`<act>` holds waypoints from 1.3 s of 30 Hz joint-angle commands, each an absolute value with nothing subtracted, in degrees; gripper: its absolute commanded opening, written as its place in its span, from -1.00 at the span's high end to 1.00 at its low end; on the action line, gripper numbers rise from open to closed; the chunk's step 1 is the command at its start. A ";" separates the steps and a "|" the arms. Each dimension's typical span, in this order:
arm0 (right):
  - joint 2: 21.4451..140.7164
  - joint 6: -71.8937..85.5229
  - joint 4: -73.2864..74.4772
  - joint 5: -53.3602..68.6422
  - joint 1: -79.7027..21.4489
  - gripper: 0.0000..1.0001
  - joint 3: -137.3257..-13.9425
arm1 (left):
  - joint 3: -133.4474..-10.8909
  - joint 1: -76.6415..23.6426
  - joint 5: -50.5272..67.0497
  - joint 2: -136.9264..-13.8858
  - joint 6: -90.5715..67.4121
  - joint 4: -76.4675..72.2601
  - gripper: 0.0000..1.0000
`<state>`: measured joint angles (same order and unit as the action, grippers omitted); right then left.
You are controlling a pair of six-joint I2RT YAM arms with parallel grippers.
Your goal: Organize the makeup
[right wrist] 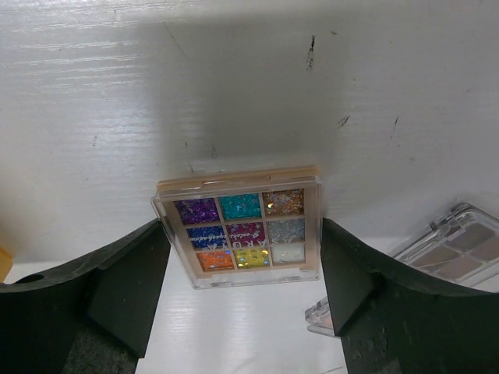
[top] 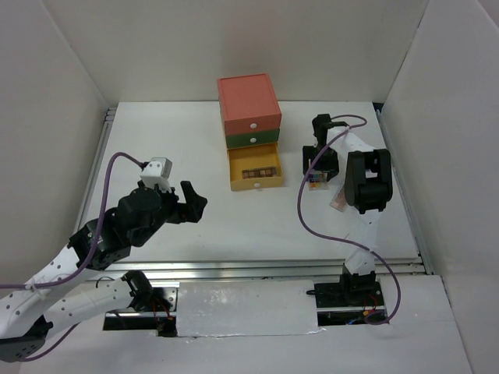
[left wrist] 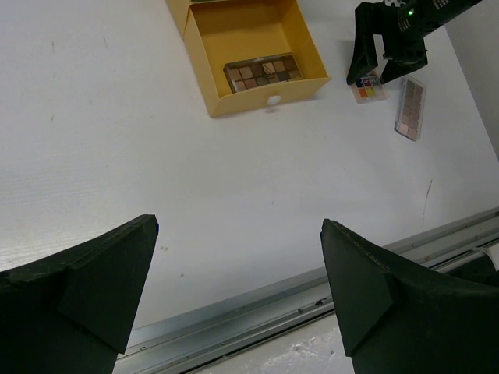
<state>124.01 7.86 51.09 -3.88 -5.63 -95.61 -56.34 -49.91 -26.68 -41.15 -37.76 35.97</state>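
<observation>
While the left gripper (top: 195, 200) hangs above a bare part of the table (top: 249, 234) at the left side, its fingers are spread wide and hold nothing; I judge it waits there so that it does not stand in the way of the other arm. To the right of it, at the back, stands the drawer box (top: 248, 97), with the red and the green drawers closed and the yellow drawer (top: 255, 185) at the bottom pulled out. Inside this drawer the brown palette (top: 260, 171) lies flat, so the drawer looks to be kept open for receiving more makeup. Further right, the right gripper (right wrist: 243, 234) points down over the multicolour palette (right wrist: 238, 199), which lies flat on the table. The fingers (right wrist: 132, 288) stand apart, one at each side edge of it, probably to take it by the sides; whether they already press it I cannot tell. Just beside it, at the far right, the pinkish palette (right wrist: 456, 249) lies on the table, partly under the arm in the top view.

Counted: three palettes, one in the drawer and two on the table; one box with three drawers; no tubes, compact or puffs show in these views
</observation>
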 commanded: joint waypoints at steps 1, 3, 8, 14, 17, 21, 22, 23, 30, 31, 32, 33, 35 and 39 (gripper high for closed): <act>126.39 5.71 53.26 -4.92 -4.66 0.18 -96.24 | -56.51 -50.54 -26.98 -40.52 -36.91 34.28 -0.99; 124.99 6.33 52.48 -5.88 -5.10 0.29 -94.85 | -56.69 -50.80 -27.25 -40.52 -37.00 34.63 -0.99; 114.03 10.01 48.60 -1.95 -5.54 0.35 -93.69 | -57.65 -51.50 -28.47 -40.34 -37.35 35.77 -0.99; 103.64 13.43 45.98 -4.83 -15.45 0.38 -95.89 | -58.80 -51.86 -29.44 -40.87 -37.88 37.26 -0.99; 101.43 16.07 42.21 -7.47 -22.04 0.37 -97.29 | -59.76 -51.86 -29.44 -41.04 -37.62 39.01 -0.99; 101.86 20.56 33.06 -10.71 -29.08 0.32 -97.04 | -59.94 -51.86 -28.57 -38.59 -36.13 39.99 -0.99; 102.13 22.39 29.39 -12.98 -30.66 0.33 -96.42 | -59.94 -51.86 -27.87 -37.45 -35.69 39.99 -0.99; 102.22 23.02 27.35 -13.79 -31.37 0.34 -95.46 | -60.12 -51.86 -26.99 -37.09 -34.47 40.51 -0.99; 106.43 23.20 23.55 -14.85 -33.05 0.30 -93.60 | -57.14 -51.86 -30.23 -32.35 -34.19 44.92 -0.99; 107.13 22.59 21.99 -14.94 -33.31 0.28 -93.08 | -56.43 -51.86 -30.41 -31.04 -34.36 44.39 -0.99; 107.57 22.59 21.28 -15.12 -33.31 0.22 -92.47 | -56.08 -51.86 -29.80 -30.59 -34.02 44.12 -0.99; 107.93 22.41 20.83 -15.12 -33.31 0.21 -92.03 | -56.16 -51.86 -29.36 -29.89 -33.58 43.69 -0.99; 109.16 22.59 20.83 -14.85 -33.31 0.15 -91.41 | -55.81 -51.86 -29.53 -29.36 -33.40 43.51 -0.99; 110.65 22.94 19.69 -15.38 -33.14 -0.02 -89.74 | -55.55 -51.86 -29.44 -29.27 -33.58 43.77 -0.99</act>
